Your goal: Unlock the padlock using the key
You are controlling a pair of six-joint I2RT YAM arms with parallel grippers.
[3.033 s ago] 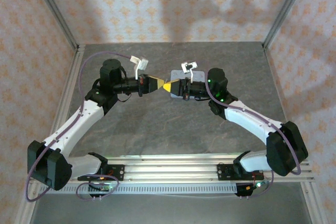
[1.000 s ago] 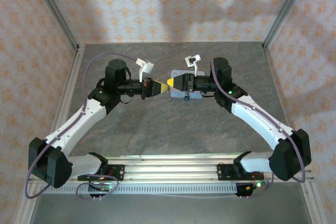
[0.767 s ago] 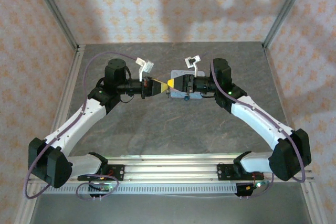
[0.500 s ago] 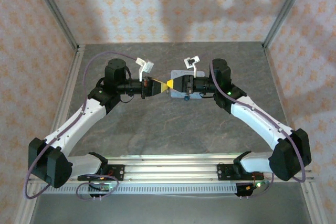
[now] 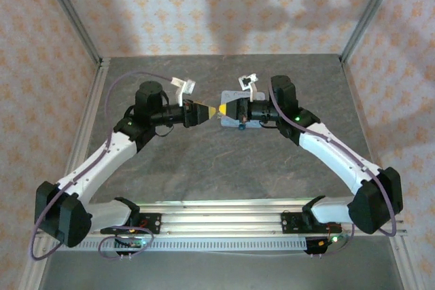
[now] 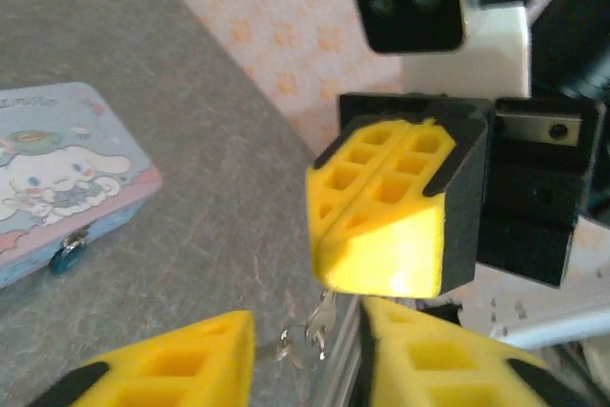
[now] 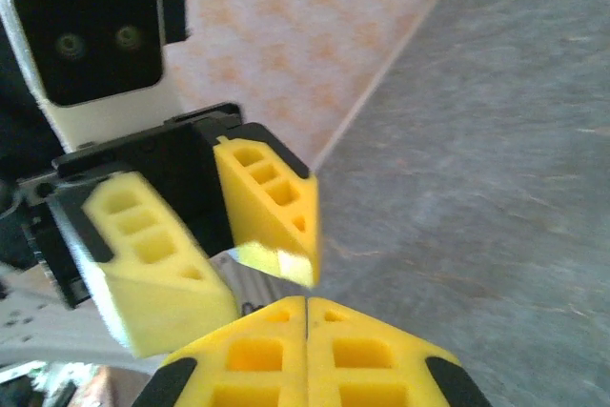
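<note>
My right gripper (image 5: 219, 109) is shut on the key (image 6: 319, 323), a small silver key on a ring that dangles under its yellow tip. In the left wrist view the key hangs in the gap between my left gripper's (image 6: 305, 329) open fingers. From the right wrist, my shut right gripper (image 7: 305, 304) faces the left fingers (image 7: 272, 207), which stand spread apart. From above, my left gripper (image 5: 202, 111) sits just left of the right one, over mid-table. The padlock (image 6: 67, 254), tiny and dark bluish, hangs on the front clasp of a pale blue cartoon tin (image 6: 57, 169).
The tin (image 5: 232, 94) lies on the grey table (image 5: 217, 168) under the right wrist. Patterned walls and metal posts (image 5: 75, 22) enclose the table. A slotted aluminium rail (image 5: 217, 212) runs along the near edge between the arm bases.
The left gripper has opened and drawn back slightly to the left, so the two yellow tips no longer touch. The right gripper stays shut with the key.
</note>
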